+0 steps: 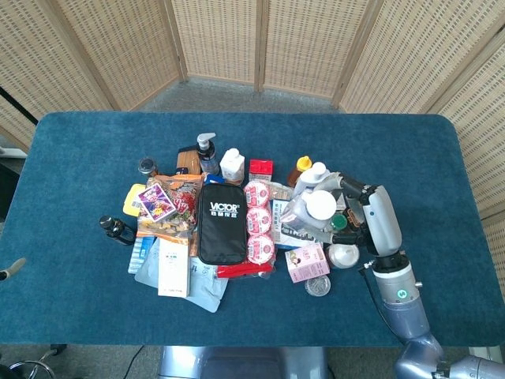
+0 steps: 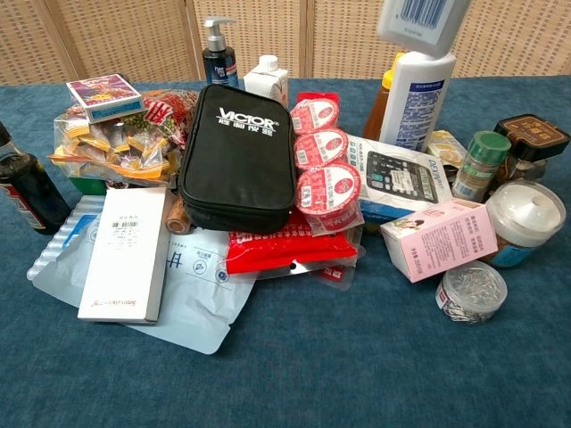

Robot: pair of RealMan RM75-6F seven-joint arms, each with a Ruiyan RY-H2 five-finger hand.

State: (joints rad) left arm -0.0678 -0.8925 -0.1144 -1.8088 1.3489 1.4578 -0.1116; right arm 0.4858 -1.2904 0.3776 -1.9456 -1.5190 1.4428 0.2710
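Both hands are seen: the right hand [image 1: 364, 212] is wrapped round a white bottle [image 1: 312, 210] with a white cap, held raised above the right side of the clutter. In the chest view only the bottle's base with its barcode [image 2: 423, 20] shows at the top edge, above a second white bottle [image 2: 417, 98] standing on the table [image 1: 79, 150]. Of the left hand only a fingertip is caught, at the left edge of the head view.

Beneath the lifted bottle, in the chest view, a calculator box [image 2: 397, 185] is noted, and just in front of it a pink box [image 2: 439, 239] lying on its side. A white-lidded jar [image 2: 521, 221] sits right of the pink box; a clear tub of staples [image 2: 470, 291] lies nearer the table edge. A black zip case [image 2: 235, 156] marked VICTOR occupies the middle of the pile, three red-lidded cups [image 2: 321, 150] stacked against its right side.
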